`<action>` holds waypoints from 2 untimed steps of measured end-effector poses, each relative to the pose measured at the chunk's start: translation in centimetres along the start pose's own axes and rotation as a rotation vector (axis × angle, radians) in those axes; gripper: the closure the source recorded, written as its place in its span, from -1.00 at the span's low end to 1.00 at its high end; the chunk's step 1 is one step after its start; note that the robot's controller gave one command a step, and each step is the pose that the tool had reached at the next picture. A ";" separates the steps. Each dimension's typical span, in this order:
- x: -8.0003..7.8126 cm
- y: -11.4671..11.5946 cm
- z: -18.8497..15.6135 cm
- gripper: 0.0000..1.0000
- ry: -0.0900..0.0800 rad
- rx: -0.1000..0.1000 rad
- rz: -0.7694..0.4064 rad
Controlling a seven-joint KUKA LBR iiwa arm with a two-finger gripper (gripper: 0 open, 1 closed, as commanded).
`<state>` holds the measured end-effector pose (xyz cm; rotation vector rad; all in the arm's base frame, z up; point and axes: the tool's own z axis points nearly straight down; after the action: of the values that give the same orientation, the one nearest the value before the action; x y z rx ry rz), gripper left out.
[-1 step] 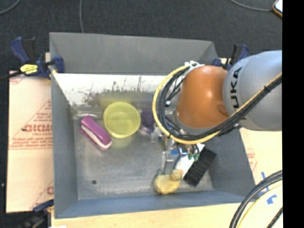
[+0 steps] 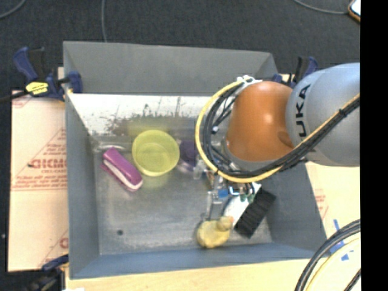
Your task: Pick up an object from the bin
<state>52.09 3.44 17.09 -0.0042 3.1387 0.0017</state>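
My gripper [image 2: 213,206] hangs below the orange cover, low over the bin's front right part. Just under and in front of it lies a pale yellow lumpy thing [image 2: 212,234] near the front wall. A white thing with blue marks [image 2: 234,207] sits right beside the gripper on its right, partly hidden by it. A black oblong block [image 2: 255,214] leans against the white thing's right side. Nothing can be made out between the jaws.
A yellow-green round cup [image 2: 156,153] stands at the back middle of the bin. A pink and purple oblong thing [image 2: 122,168] lies to its left. A small purple thing [image 2: 188,153] peeks out beside the cup, half hidden by the arm's cables.
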 end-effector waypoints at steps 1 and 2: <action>2.5 -3.1 9.3 -1.00 0.002 -0.001 -0.586; 4.3 -4.4 4.7 -1.00 -0.006 0.001 -0.514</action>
<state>47.85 -0.98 12.35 -0.8004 3.0291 -0.0017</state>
